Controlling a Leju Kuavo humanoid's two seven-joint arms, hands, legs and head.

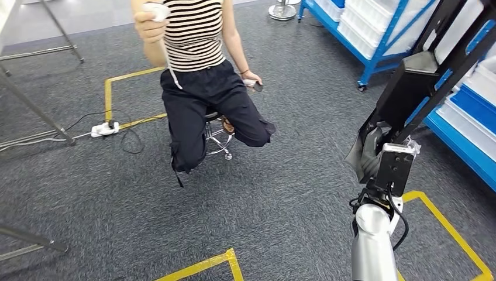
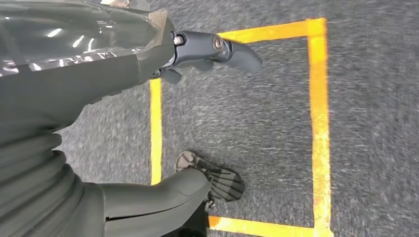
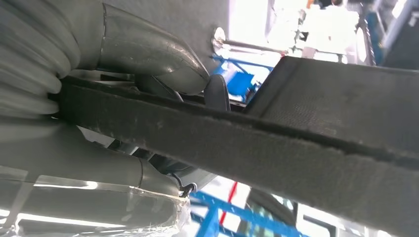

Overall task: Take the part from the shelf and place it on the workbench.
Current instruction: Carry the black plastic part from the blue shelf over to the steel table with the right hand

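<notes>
My right hand (image 1: 374,157) is raised at the right of the head view and grips the part (image 1: 418,82), a long flat black piece with dark bars running up and to the right. In the right wrist view the part (image 3: 306,148) crosses the picture as a thick black felt-like edge, with my grey thumb (image 3: 148,54) pressed over it. In the left wrist view my left hand (image 2: 99,69) hangs over the grey carpet, its dark fingers (image 2: 217,48) held straight and nothing in them.
A person in a striped top (image 1: 196,35) sits on a stool (image 1: 217,137) ahead, a controller in each hand. Blue shelves with white bins (image 1: 374,29) stand at the right. Yellow tape (image 1: 108,93), a power strip (image 1: 105,127) and metal stand legs (image 1: 35,111) are on the carpet.
</notes>
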